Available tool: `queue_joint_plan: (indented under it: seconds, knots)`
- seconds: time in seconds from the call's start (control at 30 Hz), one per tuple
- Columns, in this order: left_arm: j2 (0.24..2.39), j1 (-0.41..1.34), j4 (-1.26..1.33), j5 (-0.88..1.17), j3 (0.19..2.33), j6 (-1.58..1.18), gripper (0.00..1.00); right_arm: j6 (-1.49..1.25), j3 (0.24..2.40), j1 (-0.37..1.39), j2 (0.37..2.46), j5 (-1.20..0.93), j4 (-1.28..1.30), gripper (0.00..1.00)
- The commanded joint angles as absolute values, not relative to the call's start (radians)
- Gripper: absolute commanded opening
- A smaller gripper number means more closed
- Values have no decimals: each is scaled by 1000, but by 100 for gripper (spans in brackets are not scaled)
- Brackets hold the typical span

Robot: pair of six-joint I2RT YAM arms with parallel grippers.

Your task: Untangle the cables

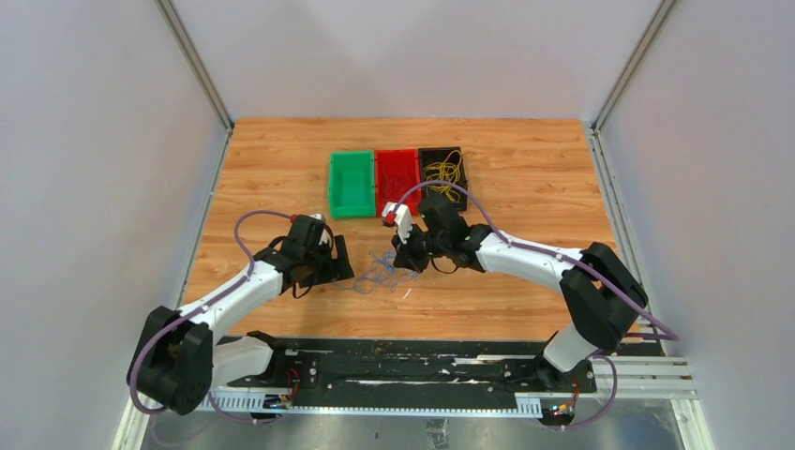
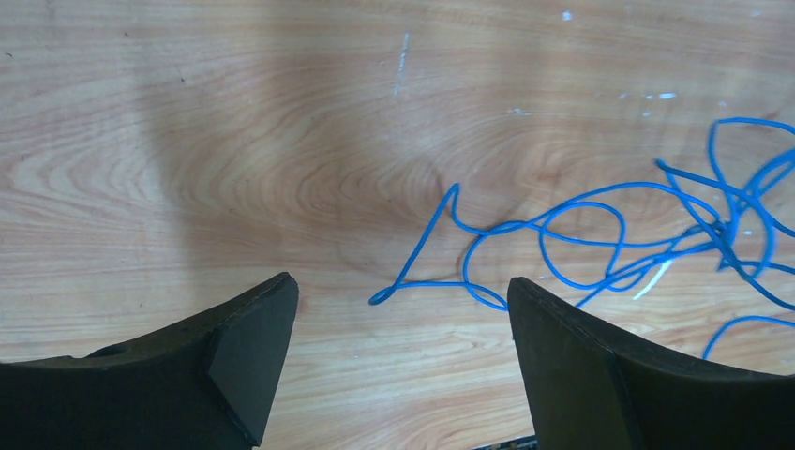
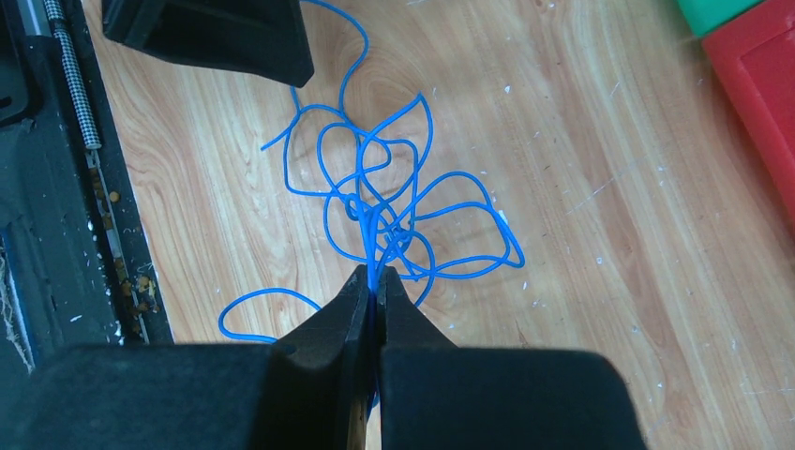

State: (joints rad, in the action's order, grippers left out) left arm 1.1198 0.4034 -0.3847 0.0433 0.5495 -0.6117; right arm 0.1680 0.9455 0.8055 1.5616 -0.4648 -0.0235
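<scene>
A tangle of thin blue cable (image 1: 380, 272) lies on the wooden table between the two arms. My right gripper (image 3: 375, 274) is shut on strands of the blue cable (image 3: 394, 202), whose loops fan out ahead of the fingertips. My left gripper (image 2: 398, 300) is open and empty, just left of the tangle, with a blue cable loop (image 2: 525, 234) lying ahead of and beside its right finger. Yellow cables (image 1: 442, 172) lie in the black bin (image 1: 460, 190). No loose red cables show.
A green bin (image 1: 352, 184), a red bin (image 1: 397, 176) and the black bin stand side by side at the back middle. A black rail (image 1: 394, 361) runs along the near table edge. Walls close in the left and right sides.
</scene>
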Motion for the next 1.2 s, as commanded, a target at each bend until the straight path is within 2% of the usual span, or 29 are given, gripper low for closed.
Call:
queue_joint_plan:
  seconds: [0.0, 0.1, 0.23, 0.37, 0.47, 0.53, 0.57, 0.7, 0.93, 1.17]
  knots:
    - [1178, 408, -372, 20, 547, -593, 84, 164, 947, 792, 1573, -498, 24, 0]
    - [1213, 408, -316, 28, 543, -591, 78, 162, 951, 790, 1578, -503, 28, 0]
    - [1261, 408, -264, 51, 539, -584, 60, 163, 953, 790, 1585, -505, 32, 0]
    - [1310, 407, -212, 79, 544, -584, 48, 169, 954, 788, 1583, -507, 38, 0]
    - [1344, 408, -184, 82, 552, -588, 30, 170, 954, 787, 1583, -500, 44, 0]
    - [1363, 408, -179, 73, 567, -581, 7, 170, 953, 782, 1583, -492, 49, 0]
    - [1369, 408, -185, 58, 576, -583, 0, 169, 950, 780, 1580, -487, 50, 0]
    - [1331, 408, -328, -142, 662, -604, 0, 151, 927, 766, 1551, -425, 69, 0]
    - [1071, 403, -552, -540, 786, -625, 0, 39, 884, 693, 1476, -88, 239, 0]
    - [926, 374, -663, -725, 879, -625, 0, -40, 793, 602, 1383, 27, 284, 0]
